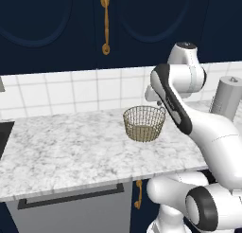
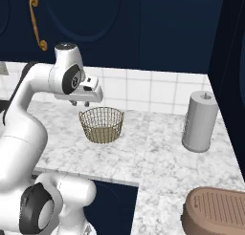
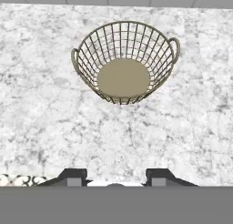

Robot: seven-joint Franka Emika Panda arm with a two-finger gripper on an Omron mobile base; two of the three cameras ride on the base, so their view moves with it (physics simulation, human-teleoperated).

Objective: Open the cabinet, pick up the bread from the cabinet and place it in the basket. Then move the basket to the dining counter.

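hovering with parted, empty pincer [image 3: 116,176] above basket [image 3: 124,61] on marbled counter [image 1: 56,151], tiled wall [image 1: 56,92] behind.

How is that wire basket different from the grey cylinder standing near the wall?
The basket is golden-tan open mesh that you can see through; the grey cylinder is solid and plain. The basket is low, wide and tapers toward its base, while the cylinder is tall, straight-sided and has a small knob on top. The basket is open-topped and empty; the cylinder is closed. Both stand upright on the marbled counter near the white tiled wall.
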